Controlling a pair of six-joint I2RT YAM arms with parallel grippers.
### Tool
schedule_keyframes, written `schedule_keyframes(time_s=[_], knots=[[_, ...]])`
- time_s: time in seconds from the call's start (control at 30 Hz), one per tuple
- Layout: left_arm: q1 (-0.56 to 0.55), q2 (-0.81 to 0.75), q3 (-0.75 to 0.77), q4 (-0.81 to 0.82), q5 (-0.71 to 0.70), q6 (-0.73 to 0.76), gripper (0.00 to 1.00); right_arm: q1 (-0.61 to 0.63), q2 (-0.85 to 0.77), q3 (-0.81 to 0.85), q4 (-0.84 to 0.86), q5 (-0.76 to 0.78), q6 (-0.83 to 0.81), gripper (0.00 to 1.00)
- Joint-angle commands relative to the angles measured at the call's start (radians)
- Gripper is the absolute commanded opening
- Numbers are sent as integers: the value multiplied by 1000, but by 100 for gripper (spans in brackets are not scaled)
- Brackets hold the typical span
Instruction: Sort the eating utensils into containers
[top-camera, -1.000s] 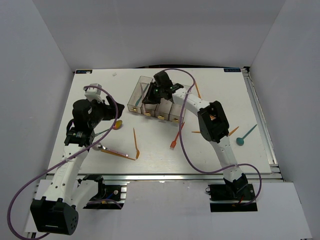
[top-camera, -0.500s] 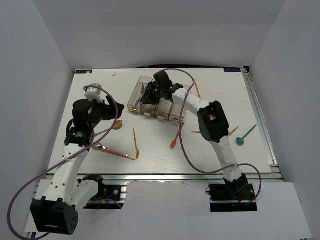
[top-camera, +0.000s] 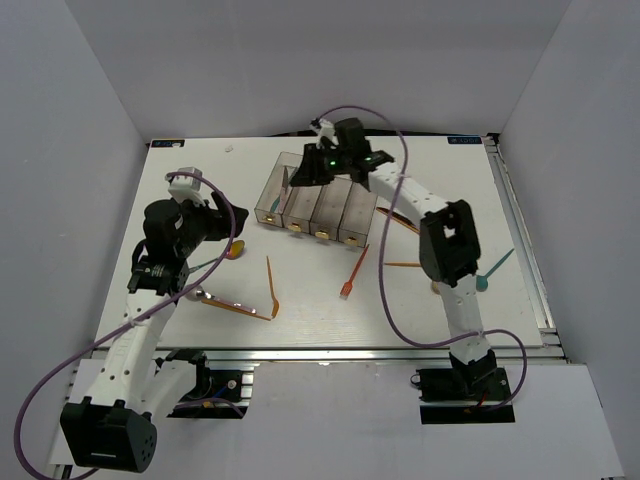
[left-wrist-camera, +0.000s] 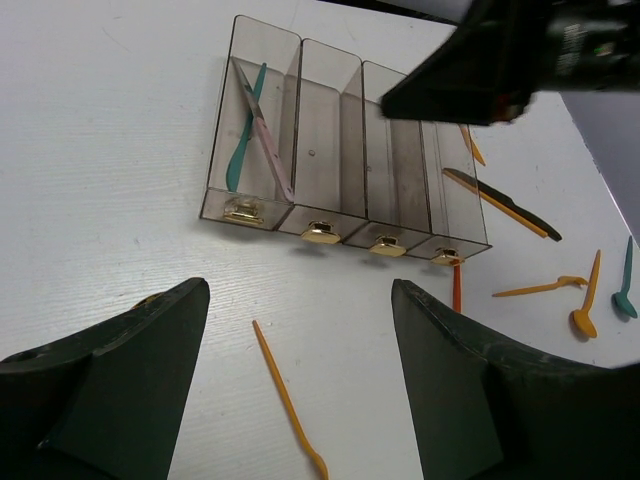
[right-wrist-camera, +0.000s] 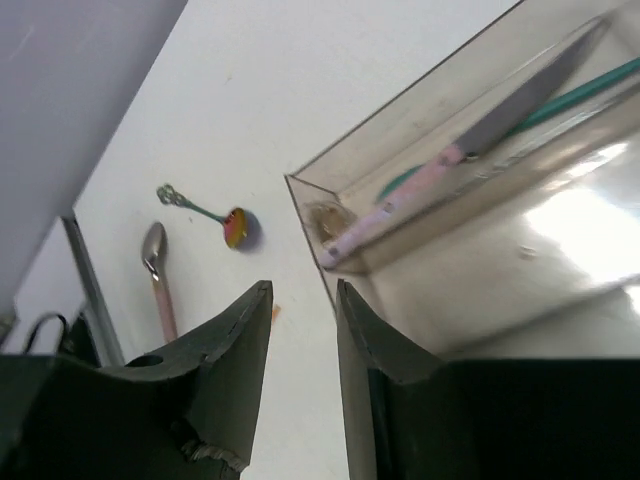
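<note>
The containers (top-camera: 315, 205), four clear greyish bins in a row, stand at the table's middle back. The leftmost bin (left-wrist-camera: 250, 140) holds a teal utensil (left-wrist-camera: 243, 135) and a pink-handled knife (right-wrist-camera: 450, 160). My right gripper (top-camera: 305, 172) hovers above the bins' far left end, open, with nothing between its jaws (right-wrist-camera: 302, 290). My left gripper (left-wrist-camera: 300, 300) (top-camera: 215, 225) stands wide open and empty, high over the table left of the bins, above a thin orange utensil (left-wrist-camera: 285, 400). Other utensils lie loose: a red fork (top-camera: 352, 275) and a teal spoon (top-camera: 492, 270).
A rainbow-bowled spoon (right-wrist-camera: 235, 225) and a silver spoon with a pink handle (right-wrist-camera: 155, 260) lie left of the bins. A dark knife (left-wrist-camera: 500, 200) and orange utensils (left-wrist-camera: 585, 300) lie to their right. A purple cable (top-camera: 385, 290) loops from the right arm.
My right gripper has opened and drawn back and up from over the bins, its forearm swinging right. The pink-handled knife now lies in the leftmost bin. The left arm has not moved.
</note>
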Motion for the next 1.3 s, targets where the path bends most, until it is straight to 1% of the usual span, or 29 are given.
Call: schedule_keyframes(time_s=[0.0, 0.03, 0.1, 0.13, 0.17, 0.23, 0.27, 0.3, 0.37, 0.43, 0.57, 0.6, 0.8, 0.83, 1.13, 1.27], knots=[[4, -39, -10, 20, 26, -2, 84, -137, -234, -97, 77, -188, -329, 39], [4, -48, -12, 25, 29, -7, 84, -195, -259, -171, 76, -146, -384, 41], [4, -56, -13, 25, 34, -7, 84, -256, -314, -226, 67, -99, -440, 44], [4, -57, -13, 25, 35, -7, 84, -311, -323, -243, 54, -70, -466, 45], [4, -60, -13, 26, 40, -10, 84, -333, -331, -272, 35, 6, -516, 47], [4, -60, -13, 29, 48, -11, 84, -364, -333, -292, 16, 98, -575, 52], [4, -62, -15, 31, 52, -17, 84, -364, -323, -289, -1, 200, -628, 53], [4, -60, -15, 32, 58, -18, 84, -366, -301, -286, -22, 239, -644, 56], [4, -60, -15, 32, 60, -19, 84, -366, -268, -264, -41, 322, -656, 57], [4, -62, -16, 31, 55, -16, 84, -366, -216, -244, -48, 361, -640, 58], [4, -60, -18, 31, 52, -18, 84, -366, -110, -137, -88, 482, -610, 58], [4, -59, -18, 31, 54, -14, 84, -366, -69, -96, -97, 491, -613, 58], [4, -59, -18, 32, 52, -16, 84, -366, 32, -16, -121, 516, -621, 56], [4, -57, -18, 31, 52, -16, 84, -366, 55, -7, -127, 545, -620, 55], [4, -54, -18, 32, 49, -13, 84, -367, 164, 81, -144, 559, -624, 54], [4, -53, -18, 32, 48, -13, 84, -372, 204, 112, -154, 542, -607, 53]])
